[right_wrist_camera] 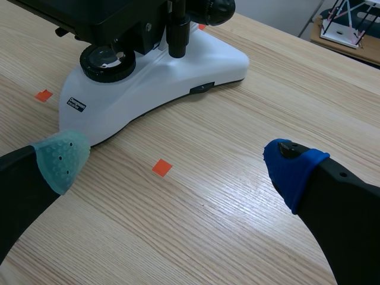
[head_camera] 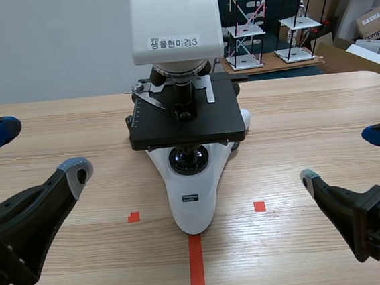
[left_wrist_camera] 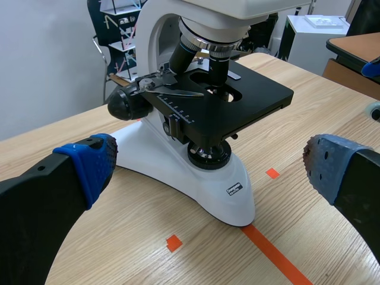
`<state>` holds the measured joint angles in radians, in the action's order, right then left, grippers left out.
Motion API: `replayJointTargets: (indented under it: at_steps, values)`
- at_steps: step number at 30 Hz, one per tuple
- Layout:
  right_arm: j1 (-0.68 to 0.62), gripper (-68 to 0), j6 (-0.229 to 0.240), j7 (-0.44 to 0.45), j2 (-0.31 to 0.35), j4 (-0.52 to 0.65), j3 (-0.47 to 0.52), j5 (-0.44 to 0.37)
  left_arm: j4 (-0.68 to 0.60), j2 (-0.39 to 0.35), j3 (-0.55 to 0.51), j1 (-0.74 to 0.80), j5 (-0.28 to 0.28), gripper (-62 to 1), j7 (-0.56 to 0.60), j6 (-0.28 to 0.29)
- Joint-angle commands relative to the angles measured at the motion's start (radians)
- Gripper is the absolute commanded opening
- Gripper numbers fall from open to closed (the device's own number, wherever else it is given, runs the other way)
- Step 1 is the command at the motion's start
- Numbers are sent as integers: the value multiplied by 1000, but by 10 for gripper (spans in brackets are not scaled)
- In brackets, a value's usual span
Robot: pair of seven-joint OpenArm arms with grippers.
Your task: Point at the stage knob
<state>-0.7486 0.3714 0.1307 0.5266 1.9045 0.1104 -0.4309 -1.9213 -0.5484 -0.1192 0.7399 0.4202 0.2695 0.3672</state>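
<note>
Yet to point at stage knob (right_wrist_camera: pixel 178 32); parked near with left tool (head_camera: pixel 39 149) and right tool (head_camera: pixel 343 157) both spread open, flanking microscope (head_camera: pixel 192 203).

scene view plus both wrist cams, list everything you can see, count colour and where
microscope: 1, white body, black stage, mid-table, base tip at the tape line's end
stage knob: 1, black, hanging below the stage on the right arm's side
focus knobs: 2, black, one on each side of the microscope
table: 1, light wood
tape line: 1, orange-red, near edge, centre
tape squares: 2, orange-red, either side of the base
rod-and-shelf models: 2, white shelves, behind the table
cardboard boxes: at least 2, brown, far background
left fingers: 2, black, dotted pads, apart, holding nothing
right fingers: 2, black, dotted pads, apart, holding nothing
</note>
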Motion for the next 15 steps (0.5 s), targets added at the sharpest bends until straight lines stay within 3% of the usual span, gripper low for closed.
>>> replayJointTargets:
  at_steps: [1, 9, 15]
  values:
    - [1, -74, 0, 27, 8, 15, 13, -7, -4, 10, -5, 5, 6, 14, 18, 0]
    - [68, -486, 19, 167, 8, -88, -20, -7, -4, 10, -5, 5, 6, 14, 18, -3]
    - [197, -644, 19, 271, 8, -249, -121, 27, -4, 10, -5, 5, 6, 14, 19, -6]
